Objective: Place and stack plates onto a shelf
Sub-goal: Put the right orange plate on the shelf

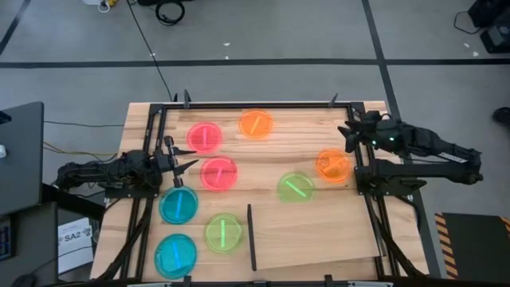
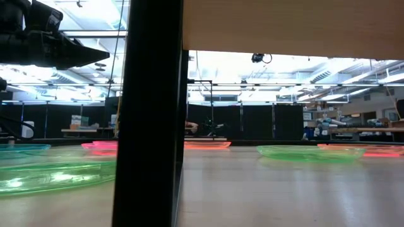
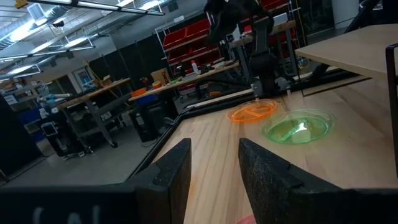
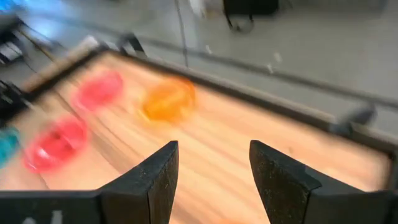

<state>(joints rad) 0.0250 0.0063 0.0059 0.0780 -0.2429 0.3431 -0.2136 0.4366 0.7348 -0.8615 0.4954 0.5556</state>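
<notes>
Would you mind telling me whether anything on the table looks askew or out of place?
The flat pale wooden shelf board sits slightly skewed to the tabletop planks, its far edge slanting. The eight translucent plastic plates lie scattered, unstacked; nothing looks spilled or damaged.

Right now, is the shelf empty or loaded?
Empty: the shelf shows bare wood in the high view; all plates lie on the tabletop.

eight plates [image 1: 219,173] lie on the table [image 1: 279,231].
</notes>
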